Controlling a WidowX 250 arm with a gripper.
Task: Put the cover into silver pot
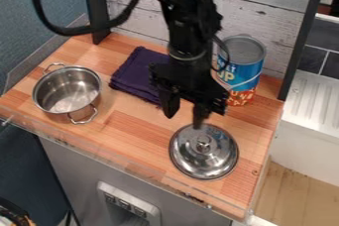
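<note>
Tool (185, 116) over the table (126, 130), fingers apart; one fingertip overlaps the edge of the cover (204, 157), contact undetermined. Cover lies knob up. Can (244, 66) stands upright behind the tool, a tall obstacle. Folded cloth (135, 73) lies between tool and pot (67, 92), partly obscured. Pot upright, open-topped. Count: one each.

My black arm (187, 31) hangs from the top edge of the view, near the middle. At its lower end, my gripper (185, 114) points downward, and its two fingers (171, 105) stand apart.
</note>
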